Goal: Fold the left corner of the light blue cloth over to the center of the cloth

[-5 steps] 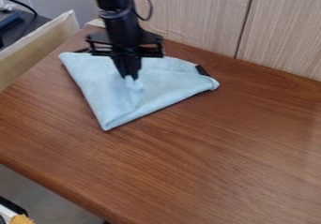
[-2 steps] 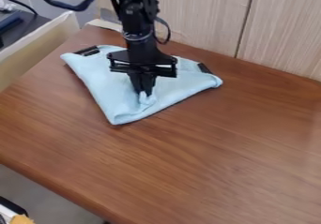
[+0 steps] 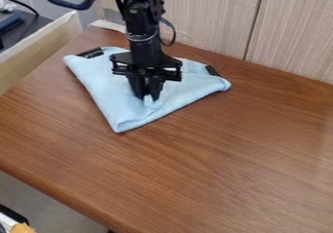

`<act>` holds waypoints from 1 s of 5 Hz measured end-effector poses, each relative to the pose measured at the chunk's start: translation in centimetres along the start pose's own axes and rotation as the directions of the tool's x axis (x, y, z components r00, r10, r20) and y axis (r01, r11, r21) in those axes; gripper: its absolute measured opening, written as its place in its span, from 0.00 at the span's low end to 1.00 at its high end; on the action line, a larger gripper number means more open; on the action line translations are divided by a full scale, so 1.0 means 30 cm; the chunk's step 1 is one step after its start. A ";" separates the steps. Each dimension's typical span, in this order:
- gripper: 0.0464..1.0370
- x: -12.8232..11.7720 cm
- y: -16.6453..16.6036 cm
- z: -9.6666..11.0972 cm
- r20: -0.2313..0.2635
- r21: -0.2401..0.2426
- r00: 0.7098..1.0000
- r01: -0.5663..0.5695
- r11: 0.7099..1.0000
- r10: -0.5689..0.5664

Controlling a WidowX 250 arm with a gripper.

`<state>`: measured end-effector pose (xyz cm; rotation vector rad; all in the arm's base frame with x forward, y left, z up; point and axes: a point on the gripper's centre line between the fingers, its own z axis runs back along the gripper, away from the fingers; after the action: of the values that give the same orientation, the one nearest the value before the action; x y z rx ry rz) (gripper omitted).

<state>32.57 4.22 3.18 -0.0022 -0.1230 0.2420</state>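
Brown wood tabletop [image 3: 208, 168] spreads nearest us, and on it, farther back, we see a folded light-blue cloth [image 3: 110, 95]. Slightly open, the gripper [image 3: 147, 95] straddles its raised fold; beyond stand pale wood panels [image 3: 292, 32].

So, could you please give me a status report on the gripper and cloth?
Gripper low, touching the folded light blue cloth. Cloth lying on the wooden table. Dark pieces at its far edge.
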 end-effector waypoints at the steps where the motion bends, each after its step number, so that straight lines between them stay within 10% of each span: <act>1: 0.80 0.002 0.003 0.032 0.022 -0.013 1.000 -0.005 1.000 0.005; 2: 0.97 0.001 0.012 0.065 0.042 -0.017 0.999 -0.001 1.000 0.002; 5: 0.96 -0.053 0.060 0.264 0.138 -0.055 0.990 0.014 0.998 -0.007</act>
<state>29.65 5.48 10.83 -0.0404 -0.2668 0.2281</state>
